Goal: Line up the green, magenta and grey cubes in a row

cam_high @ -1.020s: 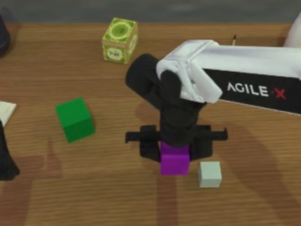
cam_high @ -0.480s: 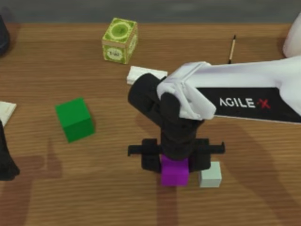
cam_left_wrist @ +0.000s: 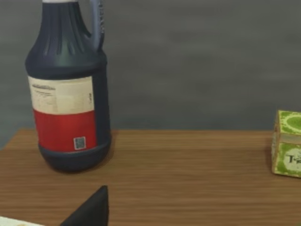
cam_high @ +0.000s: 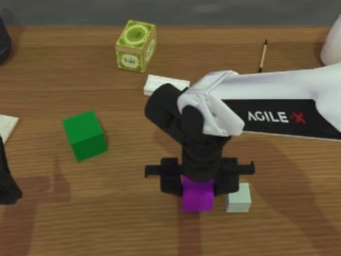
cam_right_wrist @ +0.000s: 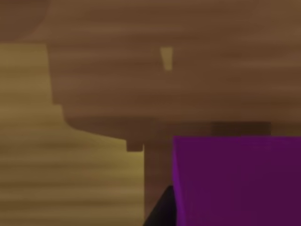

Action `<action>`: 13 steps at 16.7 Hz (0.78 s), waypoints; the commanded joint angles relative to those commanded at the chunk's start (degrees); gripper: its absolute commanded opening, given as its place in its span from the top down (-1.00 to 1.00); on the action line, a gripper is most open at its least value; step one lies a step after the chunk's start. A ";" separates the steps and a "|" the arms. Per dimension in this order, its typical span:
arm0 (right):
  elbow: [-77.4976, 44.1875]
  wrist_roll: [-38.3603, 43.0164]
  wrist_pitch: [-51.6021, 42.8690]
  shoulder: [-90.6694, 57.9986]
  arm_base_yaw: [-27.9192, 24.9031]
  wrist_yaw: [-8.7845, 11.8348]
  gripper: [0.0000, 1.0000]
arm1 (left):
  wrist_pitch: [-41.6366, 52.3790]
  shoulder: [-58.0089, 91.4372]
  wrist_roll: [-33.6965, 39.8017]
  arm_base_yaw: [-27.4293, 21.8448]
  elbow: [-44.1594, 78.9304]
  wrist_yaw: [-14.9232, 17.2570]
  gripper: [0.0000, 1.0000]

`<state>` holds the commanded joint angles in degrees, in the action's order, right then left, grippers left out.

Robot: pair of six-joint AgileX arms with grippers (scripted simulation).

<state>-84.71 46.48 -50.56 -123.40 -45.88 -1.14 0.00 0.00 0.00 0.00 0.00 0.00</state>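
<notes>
Top view, right gripper (cam_high: 197, 184): low over the near middle of the table (cam_high: 80, 213), its black fingers set either side of the magenta cube (cam_high: 197, 196), holding it.
Top view, magenta cube: just left of the grey cube (cam_high: 238, 198), the two nearly touching.
Top view, green cube (cam_high: 84, 135): alone at the left, well apart from the other two.
Top view, other things: printed box (cam_high: 136, 45) at the far edge; white block (cam_high: 160, 84) and thin stick (cam_high: 262, 55) beyond the right arm.
Top view, left gripper (cam_high: 6, 184): parked at the left edge; finger state cannot be told.
Left wrist view: dark bottle (cam_left_wrist: 68, 89) with a red and white label stands on the table; printed box at the edge.
Right wrist view: magenta cube fills the corner, close against a dark finger (cam_right_wrist: 162, 209), wood beyond.
</notes>
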 joint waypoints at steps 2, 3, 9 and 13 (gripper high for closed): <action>0.00 0.00 0.00 0.00 0.00 0.00 -0.66 | 0.00 0.00 0.00 0.00 0.00 0.00 -1.00; 0.00 0.00 0.00 0.00 0.00 0.00 -0.81 | 0.00 0.00 0.00 0.00 0.00 0.00 -1.00; 0.00 0.00 0.00 0.00 0.00 0.00 -1.00 | 0.00 0.00 0.00 0.00 0.00 0.00 -1.00; -0.01 0.00 -0.01 0.04 0.10 0.00 -1.00 | 0.00 0.00 0.00 0.00 0.00 0.00 -1.00</action>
<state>-84.72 46.48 -50.57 -123.35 -45.78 -1.14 0.00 0.00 0.00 0.00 0.00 0.00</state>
